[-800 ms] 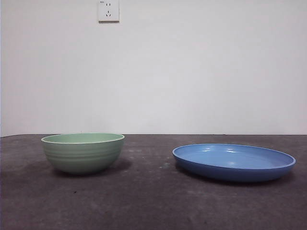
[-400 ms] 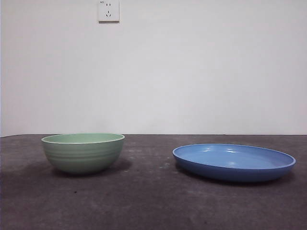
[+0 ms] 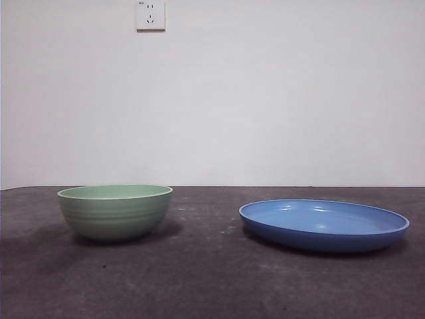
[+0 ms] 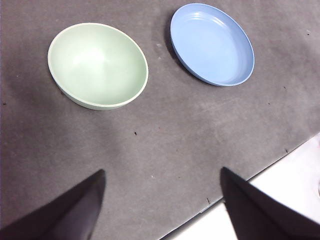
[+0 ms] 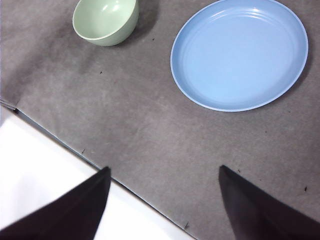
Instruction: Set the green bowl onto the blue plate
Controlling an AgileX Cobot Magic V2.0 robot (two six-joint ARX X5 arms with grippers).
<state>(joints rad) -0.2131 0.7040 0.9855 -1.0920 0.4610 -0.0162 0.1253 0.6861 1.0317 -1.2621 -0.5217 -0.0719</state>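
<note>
On the left of the front view the green bowl sits upright on the dark grey table mat, its rim level and nothing inside it. A bare strip of mat lies between it and the blue plate, which rests flat to the right, well apart from the bowl. Above both, the white wall carries a wall socket near the top edge. No arm shows in the front view. The left gripper hangs high above the mat's near edge, jaws spread wide with nothing between them, the bowl and plate both ahead of it. The right gripper hangs likewise over the mat's edge where it meets the white tabletop, jaws apart and empty, the plate nearer to it.
</note>
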